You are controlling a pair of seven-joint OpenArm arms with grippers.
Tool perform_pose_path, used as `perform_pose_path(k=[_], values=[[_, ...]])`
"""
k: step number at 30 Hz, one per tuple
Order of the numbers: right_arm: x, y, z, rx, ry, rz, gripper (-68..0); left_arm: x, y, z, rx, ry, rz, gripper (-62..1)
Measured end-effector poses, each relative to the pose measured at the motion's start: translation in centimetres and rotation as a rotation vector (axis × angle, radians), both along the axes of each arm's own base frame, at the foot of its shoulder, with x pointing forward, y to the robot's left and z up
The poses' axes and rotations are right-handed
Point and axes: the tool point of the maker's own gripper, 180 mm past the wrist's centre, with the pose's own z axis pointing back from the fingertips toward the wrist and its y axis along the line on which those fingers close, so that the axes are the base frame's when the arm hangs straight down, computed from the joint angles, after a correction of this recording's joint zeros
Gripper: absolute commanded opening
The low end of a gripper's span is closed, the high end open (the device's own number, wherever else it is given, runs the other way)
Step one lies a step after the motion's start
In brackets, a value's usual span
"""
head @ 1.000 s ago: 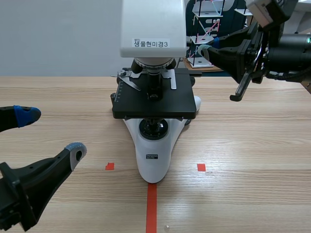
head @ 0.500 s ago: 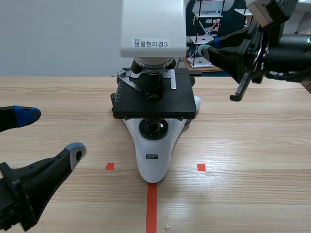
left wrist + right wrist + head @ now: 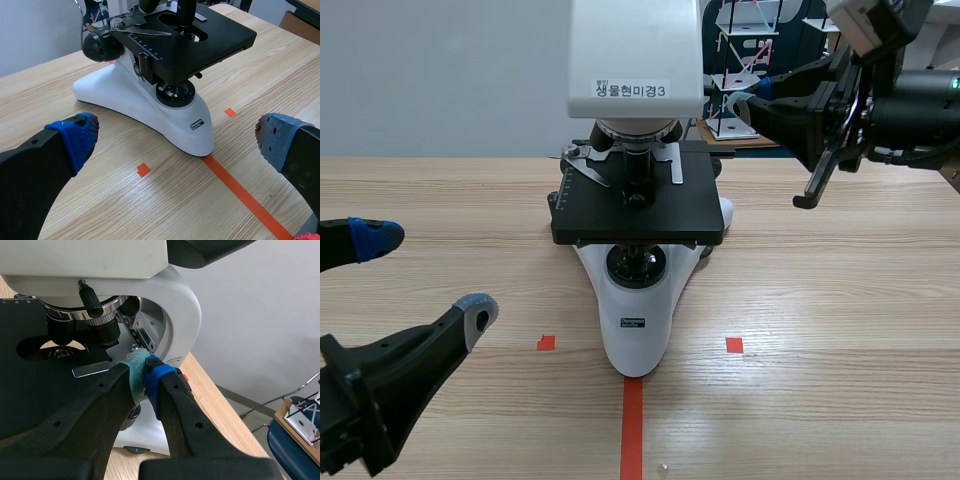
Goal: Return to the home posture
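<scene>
- Scene view frames from the past second match this one: neither arm has shifted, and the microscope point(image 3: 635, 300) stands where it was on the table point(image 3: 840, 300).
- The left gripper point(image 3: 425, 275) hangs low at the near left, well apart from the microscope. Its fingers are spread wide with nothing between them.
- The right gripper point(image 3: 145, 376) is raised beside the microscope's curved neck, behind the black stage point(image 3: 638, 205). Its pads are pressed together on nothing.
- Judgement: with no motion, the left arm looks settled at home. The right arm, high and close to the instrument, probably has its retreat yet to make.
- No container shows in any view.
</scene>
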Motion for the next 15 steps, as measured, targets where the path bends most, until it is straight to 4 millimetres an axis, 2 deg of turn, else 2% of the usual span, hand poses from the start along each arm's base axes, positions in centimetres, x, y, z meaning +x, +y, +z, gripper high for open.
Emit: perform_pose_path(k=[12, 13, 15], values=[[0.0, 0.0, 0.0, 0.0, 0.0, 0.0, -66.6, 0.0, 0.0, 0.0, 0.0, 0.0, 0.0, 1.4], [-0.01, -0.01, 0.01, 0.001, 0.0, 0.0, -65.3, 0.0, 0.0, 0.0, 0.0, 0.0, 0.0, 1.4], [-0.34, -0.22, 0.35, 0.036, -0.011, 0.001, -58.4, 0.0, 0.0, 0.0, 0.0, 0.0, 0.0, 1.4]])
